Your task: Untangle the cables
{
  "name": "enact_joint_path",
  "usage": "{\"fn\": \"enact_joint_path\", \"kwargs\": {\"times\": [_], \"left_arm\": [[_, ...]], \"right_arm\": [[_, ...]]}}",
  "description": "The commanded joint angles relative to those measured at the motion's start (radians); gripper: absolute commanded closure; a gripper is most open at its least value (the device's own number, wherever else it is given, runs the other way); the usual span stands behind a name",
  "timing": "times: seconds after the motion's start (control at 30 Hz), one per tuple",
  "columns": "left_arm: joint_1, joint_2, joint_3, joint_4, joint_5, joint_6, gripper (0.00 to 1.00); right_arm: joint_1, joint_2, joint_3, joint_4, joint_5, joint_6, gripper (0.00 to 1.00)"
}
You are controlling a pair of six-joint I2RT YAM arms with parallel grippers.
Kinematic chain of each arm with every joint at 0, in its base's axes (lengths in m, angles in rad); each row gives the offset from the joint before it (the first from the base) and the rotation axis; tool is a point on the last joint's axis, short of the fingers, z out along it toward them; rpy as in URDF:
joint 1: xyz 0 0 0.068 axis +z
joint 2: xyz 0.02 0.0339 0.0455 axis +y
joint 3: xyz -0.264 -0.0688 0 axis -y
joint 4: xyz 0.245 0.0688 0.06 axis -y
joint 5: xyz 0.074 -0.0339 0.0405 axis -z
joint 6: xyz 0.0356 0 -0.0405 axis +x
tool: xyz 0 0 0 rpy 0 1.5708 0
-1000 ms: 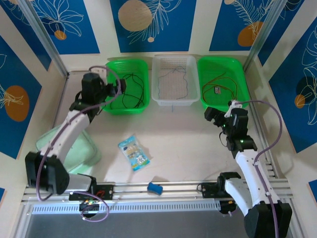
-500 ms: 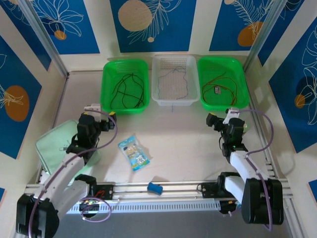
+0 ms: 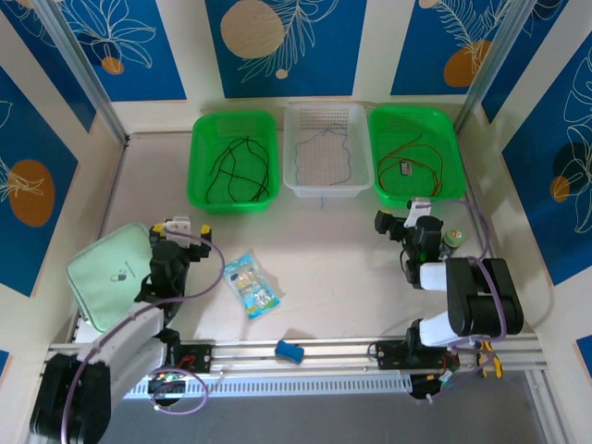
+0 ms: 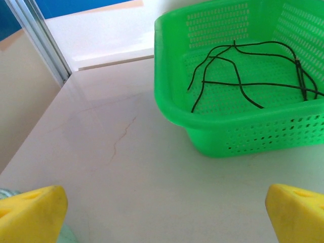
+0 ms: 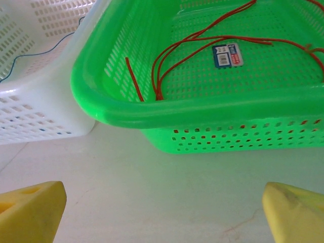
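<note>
The left fingers (image 4: 30, 215) stand wide apart. Their yellow tips sit at the two bottom corners of the left wrist view, with only bare counter (image 4: 126, 167) between them. The black cables (image 4: 243, 76) lie well beyond them in the upper right of that view, loosely crossed over one another on the floor of the left green basket (image 4: 172, 109). In the top view the left fingers sit left of centre, just beside a mint-green pouch (image 3: 111, 268) and well apart from that basket near the top of the frame.

The right fingers (image 5: 30, 212) are likewise spread wide and hold nothing, their yellow tips at the bottom corners of the right wrist view. Ahead of them, across the upper part of that view, stands the right green basket (image 5: 202, 109). The red cables (image 5: 192, 43) lie inside it, looped beside a small printed label (image 5: 228, 54). A strip of counter separates the fingers from the basket, so they touch neither it nor the cables. In the upper left of the same view the white basket (image 5: 40, 119) stands just beside the green one, and a dark blue cable (image 5: 35, 53) runs along its inside.

In the top view the three baskets stand in a row along the upper edge of the counter. A snack packet (image 3: 250, 285) lies below centre between the two arms. A small blue object (image 3: 290, 351) rests near the bottom edge.
</note>
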State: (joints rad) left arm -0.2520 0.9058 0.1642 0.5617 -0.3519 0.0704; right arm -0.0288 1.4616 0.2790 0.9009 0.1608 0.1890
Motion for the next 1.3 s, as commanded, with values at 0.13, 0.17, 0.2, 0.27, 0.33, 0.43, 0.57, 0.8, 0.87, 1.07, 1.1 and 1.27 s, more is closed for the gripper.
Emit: {"fn": "enact_joint_path", "kwargs": {"times": [0.13, 0.17, 0.2, 0.27, 0.33, 0.43, 0.57, 0.8, 0.87, 1.07, 1.1, 1.27], "left_arm": [[-0.004, 0.396, 0.026, 0.499, -0.032, 0.066, 0.0], [-0.004, 0.453, 0.037, 0.537, -0.032, 0.081, 0.0], [-0.004, 0.507, 0.044, 0.577, -0.036, 0.088, 0.0], [-0.004, 0.598, 0.044, 0.688, -0.06, 0.096, 0.0], [0.0, 0.669, 0.045, 0.776, -0.074, 0.105, 0.0], [0.013, 0.631, 0.052, 0.697, -0.045, 0.08, 0.0], [0.044, 0.613, 0.1, 0.577, 0.006, 0.058, 0.0], [0.153, 0.655, 0.182, 0.432, 0.109, -0.056, 0.0], [0.154, 0.66, 0.187, 0.428, 0.113, -0.05, 0.0], [0.153, 0.664, 0.189, 0.429, 0.111, -0.049, 0.0], [0.154, 0.662, 0.189, 0.424, 0.112, -0.05, 0.0], [0.152, 0.662, 0.19, 0.426, 0.111, -0.049, 0.0]], "right_arm": [[0.025, 0.049, 0.051, 0.054, -0.016, -0.059, 0.01], [0.02, 0.048, 0.061, 0.033, -0.024, -0.055, 0.01], [0.014, 0.05, 0.07, 0.019, -0.029, -0.049, 0.01], [0.013, 0.051, 0.088, -0.012, -0.029, -0.046, 0.01], [0.014, 0.053, 0.09, -0.016, -0.026, -0.046, 0.01], [0.023, 0.055, 0.104, -0.037, -0.004, -0.05, 0.01], [0.045, 0.06, 0.12, -0.06, 0.038, -0.064, 0.01], [0.046, 0.06, 0.119, -0.059, 0.037, -0.063, 0.01], [0.046, 0.061, 0.12, -0.06, 0.037, -0.064, 0.01], [0.046, 0.06, 0.119, -0.061, 0.037, -0.064, 0.01], [0.045, 0.06, 0.119, -0.061, 0.037, -0.065, 0.01], [0.046, 0.063, 0.125, -0.068, 0.039, -0.065, 0.01]]}}
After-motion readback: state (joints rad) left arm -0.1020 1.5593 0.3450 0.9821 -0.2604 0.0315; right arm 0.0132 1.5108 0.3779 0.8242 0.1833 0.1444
